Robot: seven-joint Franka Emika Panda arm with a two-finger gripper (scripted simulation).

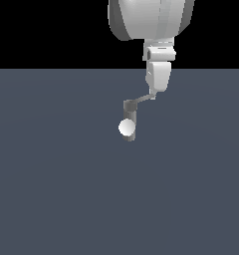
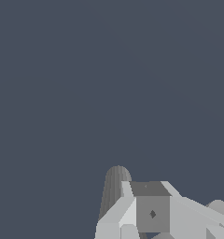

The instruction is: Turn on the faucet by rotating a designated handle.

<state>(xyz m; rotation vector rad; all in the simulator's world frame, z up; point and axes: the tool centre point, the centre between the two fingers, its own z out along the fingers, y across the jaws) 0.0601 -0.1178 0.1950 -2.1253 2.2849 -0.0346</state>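
Contact with the handle (image 1: pixel 143 100) looks made: my gripper (image 1: pixel 153 94) sits at the bar's outer end, just right of frame centre in the exterior view, with the faucet (image 1: pixel 130 121) post and its white ball (image 1: pixel 126 127) a little lower left. Whether my jaws are spread or pinched on the bar I cannot tell. Most of the turn seems left to do, I judge. Bare grey floor (image 1: pixel 52 189) lies all round, so the sweep has open room.
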